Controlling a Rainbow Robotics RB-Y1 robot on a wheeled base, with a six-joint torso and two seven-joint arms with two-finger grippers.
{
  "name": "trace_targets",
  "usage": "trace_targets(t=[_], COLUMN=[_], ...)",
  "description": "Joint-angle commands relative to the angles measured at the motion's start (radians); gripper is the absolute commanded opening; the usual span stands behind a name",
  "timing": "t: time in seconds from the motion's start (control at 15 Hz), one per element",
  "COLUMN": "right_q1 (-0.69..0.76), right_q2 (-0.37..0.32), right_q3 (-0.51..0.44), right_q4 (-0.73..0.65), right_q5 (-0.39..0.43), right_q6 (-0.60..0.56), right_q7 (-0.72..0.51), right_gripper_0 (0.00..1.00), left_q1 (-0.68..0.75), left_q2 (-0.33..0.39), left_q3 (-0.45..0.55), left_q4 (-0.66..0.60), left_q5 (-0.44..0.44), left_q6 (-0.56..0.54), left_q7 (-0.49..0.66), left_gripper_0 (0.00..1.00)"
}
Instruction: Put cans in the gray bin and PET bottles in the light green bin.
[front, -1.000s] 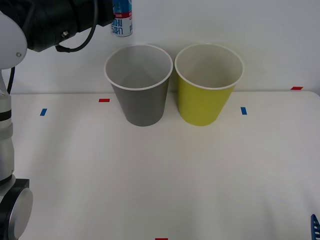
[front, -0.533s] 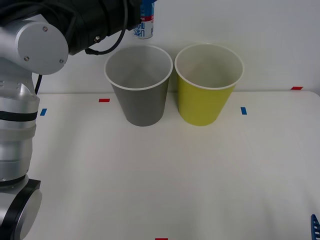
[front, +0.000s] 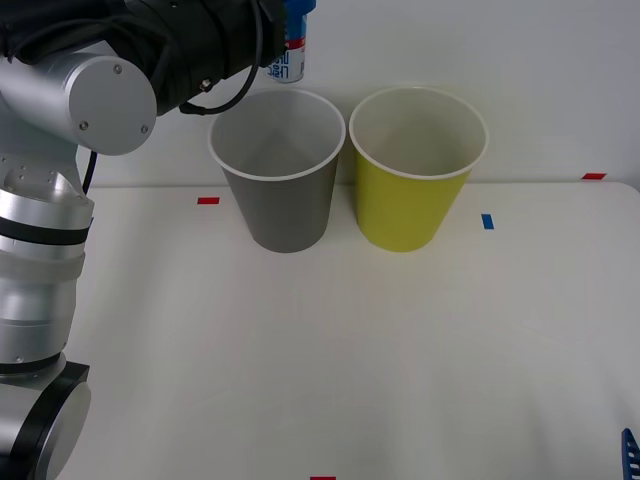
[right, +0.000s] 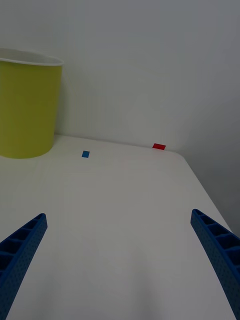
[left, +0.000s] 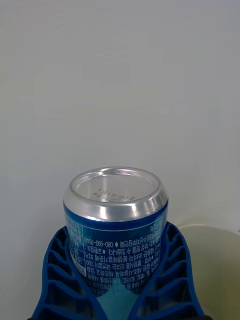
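carried rightward since a second ago, the can (front: 287, 58) now hangs above the gray bin (front: 279, 185)'s back rim, clamped in the left pincer (left: 117, 280). released here, it could clip the rim and bounce out. right pincer (right: 120, 260) waits open.

You've got a metal can (left: 115, 225): glossy blue printed body, bare silver end with a brushed shine. The left gripper (left: 117, 280) has ribbed blue fingers (left: 60, 270) that look like matt plastic, same as the right gripper (right: 120, 260). The gray bin (front: 278, 170) and light green bin (front: 415, 170) look smooth, matt outside, pale inside, white rims. The counter (front: 350, 350) is smooth matt white. The left arm's housing reads satin silver metal with black covers.
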Motion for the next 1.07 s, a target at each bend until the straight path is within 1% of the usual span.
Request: trace_targets(t=[0.07,0.13,0.2,0.4,0.73,1.0,1.07], right_q1=[0.0,0.0,0.0,0.0,0.0,0.0,0.0], right_q2=[0.0,0.0,0.0,0.0,0.0,0.0,0.0], right_q3=[0.0,0.0,0.0,0.0,0.0,0.0,0.0], right_q4=[0.0,0.0,0.0,0.0,0.0,0.0,0.0], right_q5=[0.0,0.0,0.0,0.0,0.0,0.0,0.0], right_q6=[0.0,0.0,0.0,0.0,0.0,0.0,0.0], right_q7=[0.0,0.0,0.0,0.0,0.0,0.0,0.0], right_gripper_0=[1.0,1.0,1.0,1.0,1.0,1.0,1.0], left_q1=[0.0,0.0,0.0,0.0,0.0,0.003,0.031], left_q2=[0.008,0.011,0.014,0.025,0.026,0.037,0.045], left_q3=[0.0,0.001,0.001,0.001,0.001,0.007,0.007], left_q4=[0.0,0.002,0.003,0.005,0.003,-0.007,-0.032], left_q5=[-0.014,-0.021,-0.028,-0.047,-0.052,-0.017,-0.009], left_q6=[-0.002,0.0,-0.011,-0.019,-0.036,-0.036,-0.037], left_q7=[0.005,0.01,0.01,0.013,0.019,0.021,0.018], left_gripper_0=[0.12,0.67,1.0,1.0,1.0,1.0,1.0])
